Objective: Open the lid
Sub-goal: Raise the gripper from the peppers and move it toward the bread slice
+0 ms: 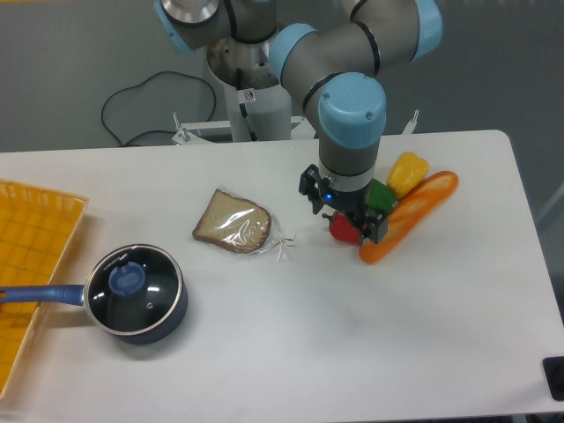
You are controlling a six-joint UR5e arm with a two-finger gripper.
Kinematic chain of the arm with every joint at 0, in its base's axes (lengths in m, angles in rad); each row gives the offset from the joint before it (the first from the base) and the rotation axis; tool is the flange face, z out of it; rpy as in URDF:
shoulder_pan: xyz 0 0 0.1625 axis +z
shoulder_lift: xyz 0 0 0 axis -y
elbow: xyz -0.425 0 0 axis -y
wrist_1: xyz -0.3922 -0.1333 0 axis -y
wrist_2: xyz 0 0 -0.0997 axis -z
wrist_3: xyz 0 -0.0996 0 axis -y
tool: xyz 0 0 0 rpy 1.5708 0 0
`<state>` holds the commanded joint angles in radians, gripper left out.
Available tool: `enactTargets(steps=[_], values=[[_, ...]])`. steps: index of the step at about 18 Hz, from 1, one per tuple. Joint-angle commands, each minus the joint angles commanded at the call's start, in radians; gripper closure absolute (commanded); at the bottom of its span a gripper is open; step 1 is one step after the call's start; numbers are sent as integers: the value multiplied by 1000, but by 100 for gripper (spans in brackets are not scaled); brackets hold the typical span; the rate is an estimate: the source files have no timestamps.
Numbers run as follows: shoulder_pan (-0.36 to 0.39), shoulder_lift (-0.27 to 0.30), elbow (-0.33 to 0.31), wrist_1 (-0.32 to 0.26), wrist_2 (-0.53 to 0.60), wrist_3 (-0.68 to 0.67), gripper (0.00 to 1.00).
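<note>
- At far left, 9 o'clock edge of the table (264, 352): an orange-yellow plastic basket with a grid pattern, cut off by the frame.
- Lower left, about 8 o'clock: a dark blue pan (167, 319) with a long blue handle pointing toward 9 o'clock, its end lying over the basket.
- On the pan: the lid (134, 291), clear glass, metal rim, blue knob at centre; seated flat and closed.
- Centre-left, at 2 o'clock from the pan and well apart from it: a bread slice (233, 221) in a clear wrapper, twisted end pointing toward 4 o'clock.
- Back edge, 12 o'clock: the arm's base and a black cable (132, 97) looping behind the table.
- Right of centre: the gripper (345, 211), pointing down from a blue-capped wrist, above the table and well apart from the lid; whether its fingers are apart or together cannot be told.
- Just beside the gripper, partly hidden by it: a red pepper (342, 231) and a green pepper (382, 194).
- At 1 o'clock from the gripper: a yellow pepper (408, 170).
- Right of these, touching them: an orange baguette (412, 214), lying on a slant from 7 to 1 o'clock.
</note>
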<state>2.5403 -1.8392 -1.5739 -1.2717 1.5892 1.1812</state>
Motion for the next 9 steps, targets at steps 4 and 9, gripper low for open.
enactTargets(steps=[4, 9], values=[[0, 2, -2, 0, -6, 0, 0], [-9, -2, -5, 3, -5, 0, 0]])
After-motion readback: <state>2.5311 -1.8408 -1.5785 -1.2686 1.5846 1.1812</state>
